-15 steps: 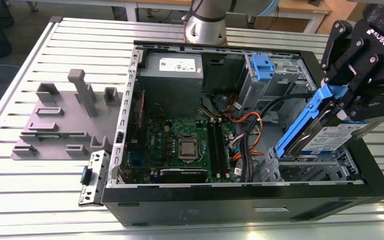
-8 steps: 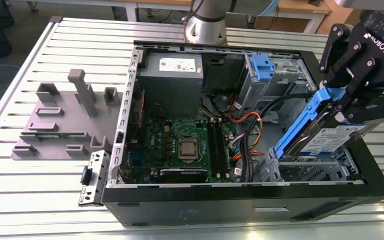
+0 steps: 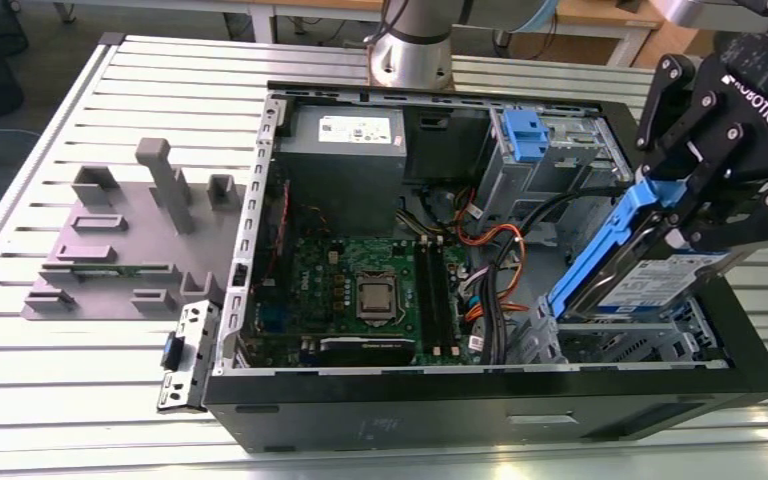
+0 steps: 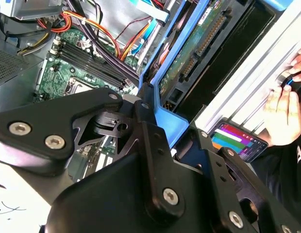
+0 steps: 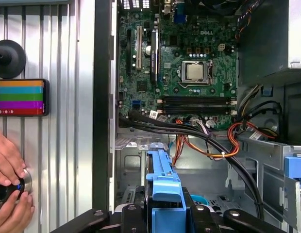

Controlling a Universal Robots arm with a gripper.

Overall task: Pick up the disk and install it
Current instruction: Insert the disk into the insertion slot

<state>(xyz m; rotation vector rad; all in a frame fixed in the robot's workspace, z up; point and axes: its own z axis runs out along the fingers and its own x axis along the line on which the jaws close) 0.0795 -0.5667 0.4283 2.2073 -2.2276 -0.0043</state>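
Gripping the disk [image 3: 651,275] by its blue frame, the end effector [image 3: 704,215] holds it tilted on edge over the drive bay at the open computer case's [image 3: 491,385] corner, on the exterior view's right. The motherboard [image 3: 357,290] lies flat inside the case. In the first wrist view, a person's hands [image 5: 9,194] rest on the slatted surface [image 5: 68,145] beside a phone [image 5: 20,97].
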